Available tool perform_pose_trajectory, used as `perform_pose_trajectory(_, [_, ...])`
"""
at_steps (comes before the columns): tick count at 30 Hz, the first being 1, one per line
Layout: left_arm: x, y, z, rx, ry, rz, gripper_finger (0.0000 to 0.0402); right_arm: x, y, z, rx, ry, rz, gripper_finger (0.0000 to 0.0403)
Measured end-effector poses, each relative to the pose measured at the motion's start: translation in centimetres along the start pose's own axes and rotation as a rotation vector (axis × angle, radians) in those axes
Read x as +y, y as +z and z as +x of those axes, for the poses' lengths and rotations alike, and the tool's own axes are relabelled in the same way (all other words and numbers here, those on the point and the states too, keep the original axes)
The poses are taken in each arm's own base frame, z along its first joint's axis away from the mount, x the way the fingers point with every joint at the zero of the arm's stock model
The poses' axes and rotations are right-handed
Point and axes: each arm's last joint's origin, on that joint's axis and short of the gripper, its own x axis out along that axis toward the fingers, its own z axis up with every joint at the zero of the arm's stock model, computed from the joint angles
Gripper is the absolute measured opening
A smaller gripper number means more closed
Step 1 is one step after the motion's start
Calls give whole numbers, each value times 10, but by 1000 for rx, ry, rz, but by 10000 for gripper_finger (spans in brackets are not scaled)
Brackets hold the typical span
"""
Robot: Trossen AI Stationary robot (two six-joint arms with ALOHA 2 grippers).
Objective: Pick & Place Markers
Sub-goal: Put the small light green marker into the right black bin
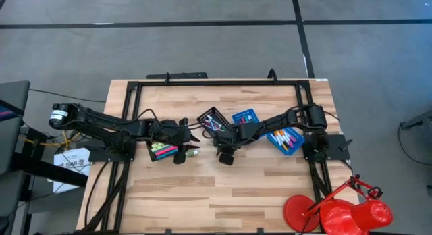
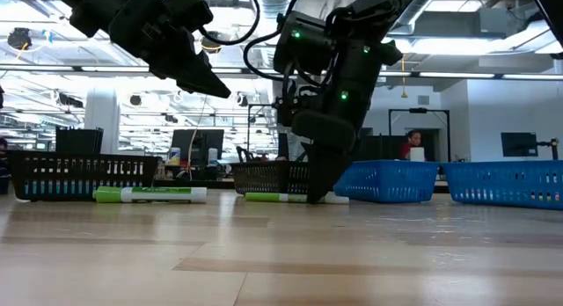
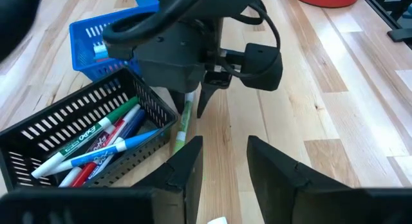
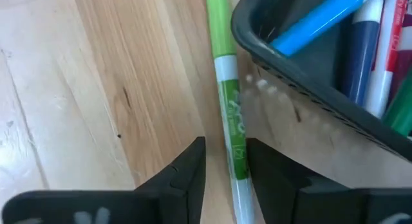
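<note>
A green marker (image 4: 230, 121) lies flat on the wooden table, alongside a black mesh tray (image 4: 257, 44) that holds several blue, red and green markers (image 3: 96, 150). My right gripper (image 4: 226, 152) points steeply down over this green marker, open, with one finger on each side of its barrel. The low view shows the fingers (image 2: 321, 187) down at table height by the marker (image 2: 277, 198). My left gripper (image 3: 225, 163) hangs open above the table by another black tray (image 1: 150, 154) of pink and green markers. A second green marker (image 2: 149, 194) lies on the table beside that tray. My right gripper's fingers come from above, slanting, and stand across the green marker's white-and-green barrel (image 4: 237, 161), toward its white end. One finger (image 4: 273, 176) lies right beside the barrel; a narrow gap shows at the other. Whether either finger touches the marker, I cannot tell. The marker rests on the table.
Two blue mesh trays (image 1: 246, 117) (image 1: 285, 140) stand right of the middle black tray, the right one with several markers. A red desk lamp (image 1: 337, 211) sits at the near right corner. Bare wood (image 1: 202, 194) stretches along the near side.
</note>
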Motion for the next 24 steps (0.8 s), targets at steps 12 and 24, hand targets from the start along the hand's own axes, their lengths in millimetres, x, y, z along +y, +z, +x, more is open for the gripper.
perform_pose_trajectory(12, [0,0,0,0,0,0,117,6,3,0,-20,99,31,14])
perform_pose_trajectory(24, [0,0,0,0,0,0,117,35,20,-37,-29,13,85,11])
